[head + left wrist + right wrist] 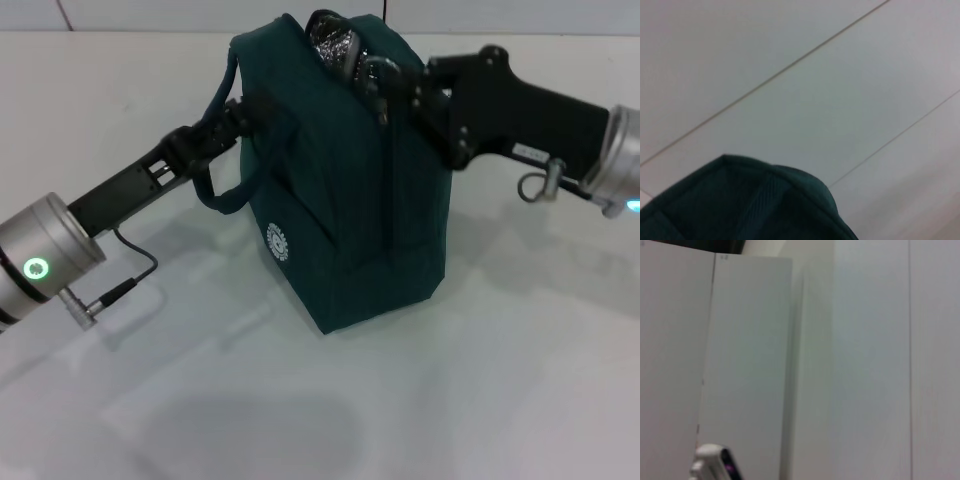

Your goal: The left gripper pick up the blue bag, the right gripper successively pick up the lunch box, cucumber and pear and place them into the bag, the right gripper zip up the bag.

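- My left claw is open at the blue bag's handle at its upper left side.
- My right claw sits at the bag's open top by the silver lining; its fingers are shut.
- The bag stands upright on the white bench.

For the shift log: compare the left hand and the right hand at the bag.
The left hand sits at the bag's side by its carry straps; the right hand is at the top opening. The left arm reaches in low from the near left; the right arm comes in higher from the right. Both are black and touch the bag.
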You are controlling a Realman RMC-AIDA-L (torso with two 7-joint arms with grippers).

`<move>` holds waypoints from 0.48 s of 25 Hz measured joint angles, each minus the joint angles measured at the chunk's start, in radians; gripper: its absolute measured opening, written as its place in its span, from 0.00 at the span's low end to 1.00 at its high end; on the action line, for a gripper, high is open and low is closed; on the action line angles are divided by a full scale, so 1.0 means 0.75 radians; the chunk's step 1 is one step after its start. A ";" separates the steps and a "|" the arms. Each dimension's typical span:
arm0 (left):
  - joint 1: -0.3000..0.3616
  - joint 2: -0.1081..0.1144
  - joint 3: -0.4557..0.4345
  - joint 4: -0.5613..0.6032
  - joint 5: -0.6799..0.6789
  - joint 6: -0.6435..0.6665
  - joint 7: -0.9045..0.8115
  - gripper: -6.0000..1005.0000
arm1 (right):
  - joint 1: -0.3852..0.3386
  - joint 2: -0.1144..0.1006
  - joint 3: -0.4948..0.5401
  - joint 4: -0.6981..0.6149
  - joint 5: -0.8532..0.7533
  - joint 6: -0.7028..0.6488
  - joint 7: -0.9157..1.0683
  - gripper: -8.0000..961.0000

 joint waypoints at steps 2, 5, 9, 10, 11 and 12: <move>0.009 0.001 -0.029 -0.001 0.004 0.021 0.021 0.85 | 0.042 0.000 -0.001 0.007 0.010 0.059 -0.002 0.02; 0.017 0.001 -0.054 -0.002 0.007 0.038 0.050 0.88 | 0.064 0.000 -0.005 0.007 0.026 0.094 -0.002 0.02; 0.034 0.005 -0.055 -0.002 0.008 0.040 0.092 0.88 | 0.113 0.000 -0.017 0.010 0.048 0.100 0.003 0.02; 0.041 0.007 -0.055 -0.002 0.008 0.040 0.110 0.88 | 0.124 0.000 -0.034 0.011 0.050 0.100 0.003 0.02; 0.047 0.009 -0.056 -0.002 0.007 0.041 0.130 0.88 | 0.127 0.000 -0.053 0.009 0.054 0.100 0.003 0.02; 0.052 0.009 -0.056 -0.002 0.006 0.042 0.149 0.88 | 0.129 0.000 -0.073 0.005 0.058 0.100 0.001 0.02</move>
